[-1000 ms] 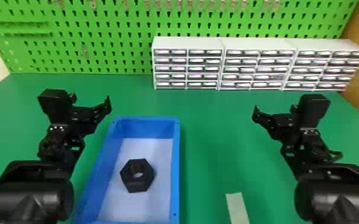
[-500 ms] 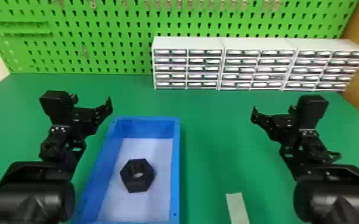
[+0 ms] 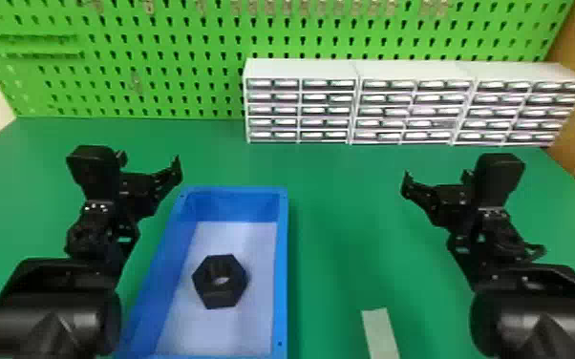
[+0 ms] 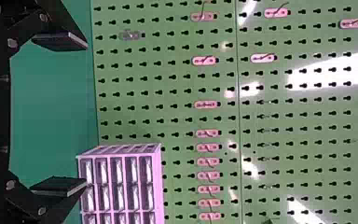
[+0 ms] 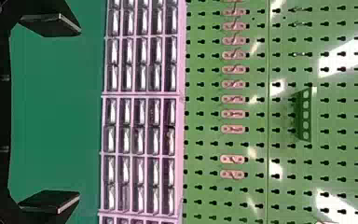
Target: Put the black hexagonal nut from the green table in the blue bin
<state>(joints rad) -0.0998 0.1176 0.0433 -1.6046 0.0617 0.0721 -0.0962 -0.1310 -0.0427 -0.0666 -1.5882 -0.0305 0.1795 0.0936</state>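
Head view: I find the black hexagonal nut [image 3: 227,297] inside the blue bin [image 3: 282,286], off both side walls; the left gripper [image 3: 175,173] stands near its far-left corner; green table [image 3: 339,215] spans bin to right gripper [image 3: 407,185].

Left wrist view: fingers [image 4: 63,41] spread, released.

Right wrist view: likewise spread; pegboard [image 5: 345,123] bears, apparently, a holed rack [image 5: 301,116].

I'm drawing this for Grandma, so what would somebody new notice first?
Probably the blue bin on the green table, with the black hexagonal nut inside. Next, the robot's left arm and right arm, on either side of it, and the white drawer cabinets at the back, before the green pegboard.
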